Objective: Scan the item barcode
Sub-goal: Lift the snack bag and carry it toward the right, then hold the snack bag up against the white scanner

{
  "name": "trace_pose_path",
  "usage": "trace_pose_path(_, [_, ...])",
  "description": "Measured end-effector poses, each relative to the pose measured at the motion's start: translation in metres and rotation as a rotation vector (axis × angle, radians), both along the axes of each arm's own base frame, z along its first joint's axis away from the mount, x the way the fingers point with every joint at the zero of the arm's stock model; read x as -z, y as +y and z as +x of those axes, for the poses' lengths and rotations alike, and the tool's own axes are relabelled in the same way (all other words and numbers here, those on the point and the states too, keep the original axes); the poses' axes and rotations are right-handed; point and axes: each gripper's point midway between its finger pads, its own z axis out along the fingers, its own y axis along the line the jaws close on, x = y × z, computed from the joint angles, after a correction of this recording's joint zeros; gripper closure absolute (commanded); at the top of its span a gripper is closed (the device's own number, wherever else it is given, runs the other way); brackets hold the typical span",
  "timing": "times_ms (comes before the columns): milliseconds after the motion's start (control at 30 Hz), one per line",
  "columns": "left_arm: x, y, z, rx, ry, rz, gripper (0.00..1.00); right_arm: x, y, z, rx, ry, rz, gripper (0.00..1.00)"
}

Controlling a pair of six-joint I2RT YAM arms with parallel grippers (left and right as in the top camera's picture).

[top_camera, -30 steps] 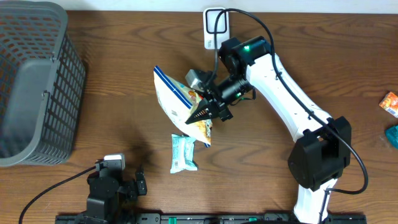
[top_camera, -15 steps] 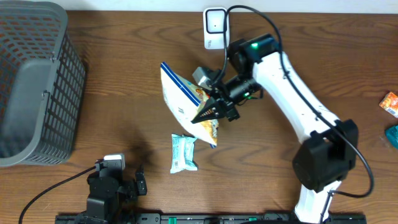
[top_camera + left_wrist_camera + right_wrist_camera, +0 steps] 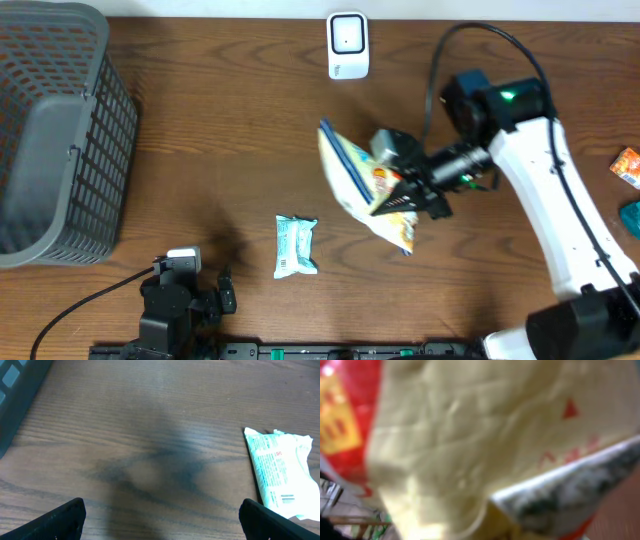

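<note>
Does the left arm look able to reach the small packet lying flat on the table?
Likely yes: the left gripper is open and empty, the packet lies flat just ahead to its right, with only bare table between them.

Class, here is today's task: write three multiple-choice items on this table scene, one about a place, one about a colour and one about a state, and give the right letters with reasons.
1. Where does the basket stand?
A. At the left side of the table
B. At the right side
C. In the middle

2. What colour is the scanner?
A. Black
B. White
C. Red

3. What state is the snack bag in?
A. Lying flat beside the basket
B. Inside the basket
C. Gripped in the right tool

Answers: 1 A, the grey mesh basket fills the left edge; 2 B, its casing is white against brown wood; 3 C, the shut tool pinches it, and the small packet lies loose.
</note>
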Motion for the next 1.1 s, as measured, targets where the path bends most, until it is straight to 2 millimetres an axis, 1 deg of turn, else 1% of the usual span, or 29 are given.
trace_pose_path(67, [0.0,0.0,0.0,0.001,0.0,-0.001,0.02,0.004,-0.012,0.004,0.055,0.023,0.011,0.99])
trace_pose_path(167, [0.0,0.0,0.0,0.001,0.0,-0.001,0.02,0.003,-0.028,0.017,0.16,0.074,0.054,0.99])
trace_pose_path(267, [0.0,0.0,0.0,0.001,0.0,-0.001,0.02,-0.002,-0.035,0.025,0.251,0.161,0.095,0.99])
trace_pose_path(467, [0.0,0.0,0.0,0.001,0.0,-0.001,0.02,-0.004,-0.031,0.023,0.308,0.313,0.107,0.99])
trace_pose_path(633, [0.0,0.0,0.0,0.001,0.0,-0.001,0.02,-0.009,-0.029,0.025,0.335,0.374,0.132,0.99])
trace_pose_path(833, [0.0,0.0,0.0,0.001,0.0,-0.001,0.02,-0.009,-0.027,0.035,0.329,0.295,0.163,0.98])
trace_pose_path(933, [0.0,0.0,0.0,0.001,0.0,-0.001,0.02,-0.008,-0.022,0.037,0.311,0.27,0.163,0.99])
trace_pose_path(1033, [0.0,0.0,0.0,0.001,0.0,-0.002,0.02,-0.001,-0.013,0.041,0.288,0.225,0.136,0.99])
trace_pose_path(1100, [0.0,0.0,0.0,0.001,0.0,-0.002,0.02,0.009,-0.004,0.053,0.293,0.18,0.095,0.99])
